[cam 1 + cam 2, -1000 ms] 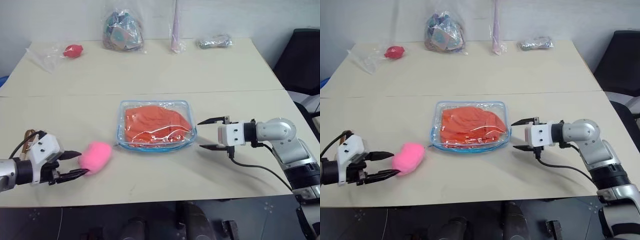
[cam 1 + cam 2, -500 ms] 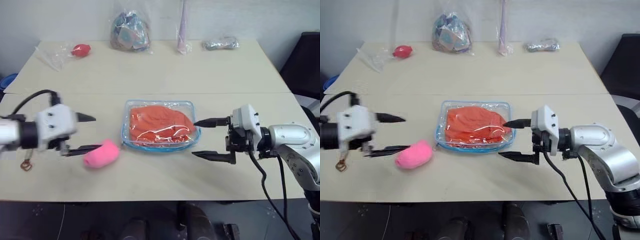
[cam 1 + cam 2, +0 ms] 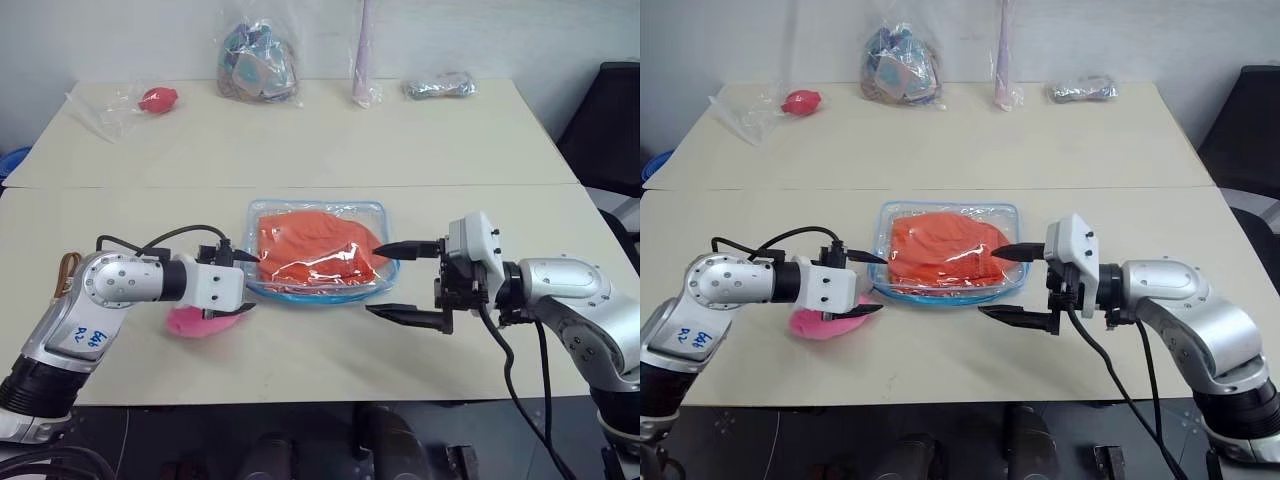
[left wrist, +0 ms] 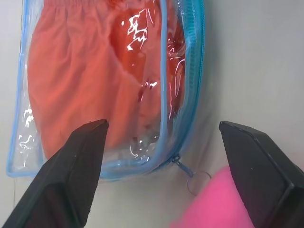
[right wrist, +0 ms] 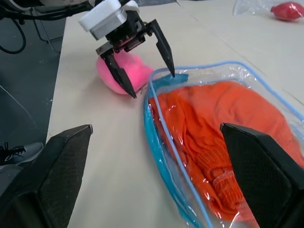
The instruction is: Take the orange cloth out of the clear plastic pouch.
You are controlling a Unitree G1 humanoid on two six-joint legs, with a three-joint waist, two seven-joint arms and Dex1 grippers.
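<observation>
Bright orange wrinkled cloth (image 3: pixel 312 243) sits inside the clear blue-trimmed plastic pouch (image 3: pixel 262 286), mid-table. L gripper (image 3: pixel 243 283), fingers spread & empty, has swung in from the table's left to the pouch's left edge, over the fluffy pink plush (image 3: pixel 196 321); R gripper (image 3: pixel 399 281), also spread & empty, has tilted up nearly level, its fingers side by side by the right edge. L wrist view shows the zipper pull ring (image 4: pixel 198 181), too small to see from the head.

A clear plastic pouch (image 3: pixel 318 252) with blue zipper trim and rounded corners lies flat near the middle of a pale table's front half. Inside it sits the orange cloth (image 3: pixel 312 244), bright, soft and wrinkled, bunched into folds that fill most of the pouch. Glare streaks the transparent film over the fabric. In the left wrist view, the blue zipper runs along one edge of the pouch, ending at a corner in a small metal pull ring (image 4: pixel 198 181) resting on the tabletop just outside it.
</observation>
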